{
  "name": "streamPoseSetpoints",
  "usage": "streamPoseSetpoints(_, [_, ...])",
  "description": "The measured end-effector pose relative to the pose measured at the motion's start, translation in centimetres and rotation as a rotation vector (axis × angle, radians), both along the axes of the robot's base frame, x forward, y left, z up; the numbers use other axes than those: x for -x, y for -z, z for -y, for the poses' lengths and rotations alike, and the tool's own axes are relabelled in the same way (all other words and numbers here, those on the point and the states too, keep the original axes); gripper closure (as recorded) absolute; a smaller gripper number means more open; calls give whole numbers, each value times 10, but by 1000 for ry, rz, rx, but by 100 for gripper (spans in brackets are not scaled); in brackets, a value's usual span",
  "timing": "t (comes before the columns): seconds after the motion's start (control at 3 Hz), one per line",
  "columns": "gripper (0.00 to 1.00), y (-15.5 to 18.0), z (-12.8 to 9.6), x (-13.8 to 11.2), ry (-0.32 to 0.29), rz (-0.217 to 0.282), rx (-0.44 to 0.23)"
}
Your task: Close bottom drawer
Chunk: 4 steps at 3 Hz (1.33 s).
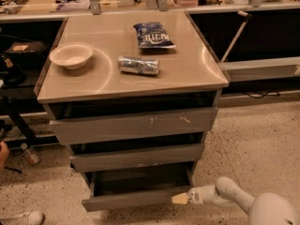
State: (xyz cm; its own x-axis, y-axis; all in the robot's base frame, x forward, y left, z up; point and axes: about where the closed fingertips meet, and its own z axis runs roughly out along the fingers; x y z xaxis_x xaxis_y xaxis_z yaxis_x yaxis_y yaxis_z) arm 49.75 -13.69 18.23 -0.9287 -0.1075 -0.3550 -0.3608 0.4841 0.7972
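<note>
On the cabinet top (197, 74), a white bowl (71, 55) is seen at 9 o'clock. A silver can (138, 65) is laid on its side near the middle, and a blue chip bag (153, 34) is placed at 12 o'clock of the can, a little apart from it. Under the top the widest drawer front (136, 124), with white scratch marks, is found, and below it the middle drawer (138, 157). The bottom drawer (131, 199) is at 6 o'clock of the cabinet and is pulled out toward the camera, so that its dark tray is seen from above. The gripper (180, 198) is held low over the speckled floor (253, 139), at 5 o'clock of the view, at the end of the white arm (229, 196). From the gripper, the bottom drawer lies at 9 o'clock. The right end of its front is met, or almost met, by the tan tip. Whether the gripper is clenched or released cannot be told.
</note>
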Motion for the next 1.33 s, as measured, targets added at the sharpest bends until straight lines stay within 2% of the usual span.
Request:
streamPoseSetpoints(0.33, [100, -10, 3, -10, 50, 29, 30])
streamPoseSetpoints(1.0, [100, -8, 3, -14, 82, 47, 31])
streamPoseSetpoints(1.33, [100, -12, 12, -32, 146, 91, 26])
